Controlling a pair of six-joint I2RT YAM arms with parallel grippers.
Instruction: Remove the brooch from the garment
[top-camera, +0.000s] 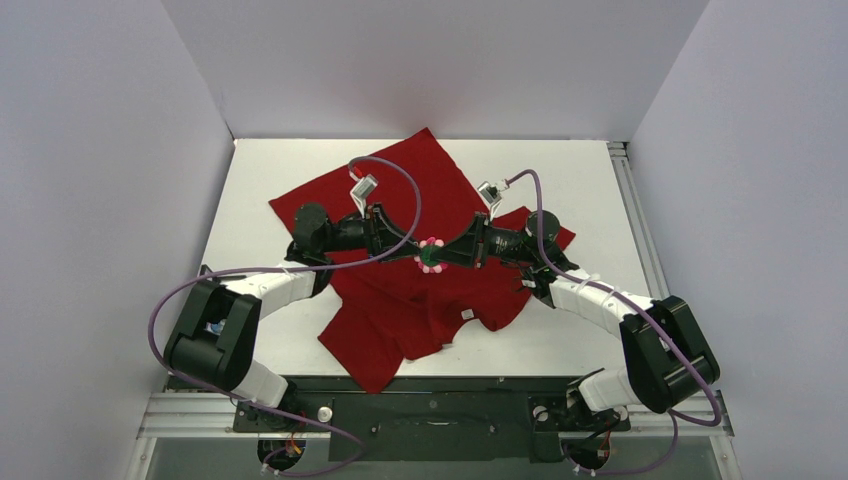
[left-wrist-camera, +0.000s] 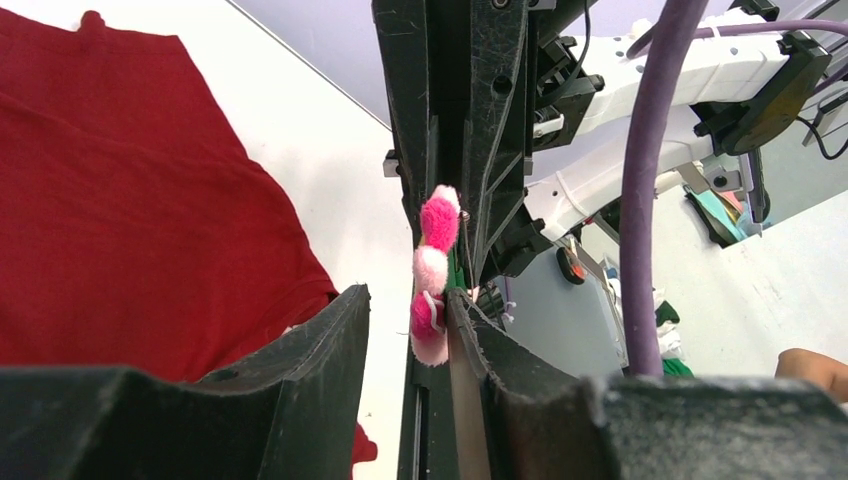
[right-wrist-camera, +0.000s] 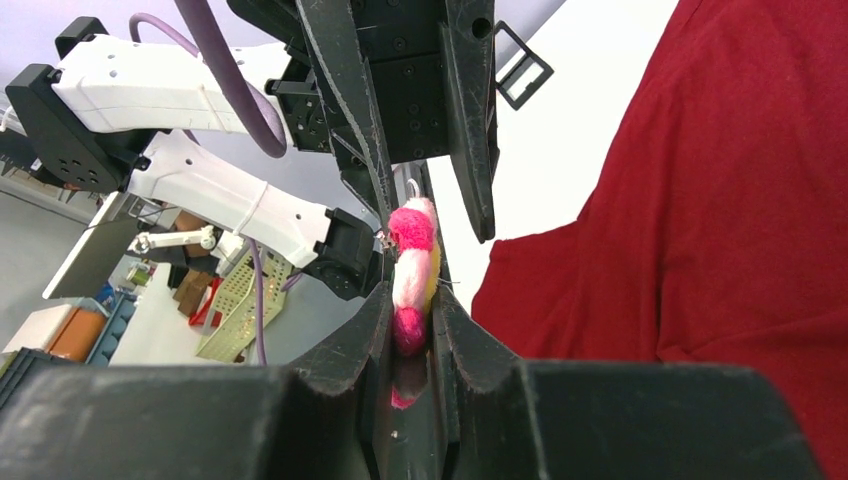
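The brooch (top-camera: 431, 254) is a pink fuzzy flower with a green back, held in the air above the dark-red T-shirt (top-camera: 400, 190). My right gripper (top-camera: 446, 255) is shut on it: in the right wrist view the brooch (right-wrist-camera: 412, 265) is pinched between my right gripper's (right-wrist-camera: 412, 312) fingers. My left gripper (top-camera: 414, 251) faces it from the left and is open. In the left wrist view the brooch (left-wrist-camera: 433, 270) lies against the right finger of my left gripper (left-wrist-camera: 405, 315), apart from the left finger. No cloth shows on the brooch. The shirt (left-wrist-camera: 120, 200) lies on the table below.
The shirt is crumpled across the middle of the white table (top-camera: 250, 190), with a small white tag (top-camera: 466, 314) near its front edge. Grey walls close in the left, back and right. The arm bases stand at the near edge.
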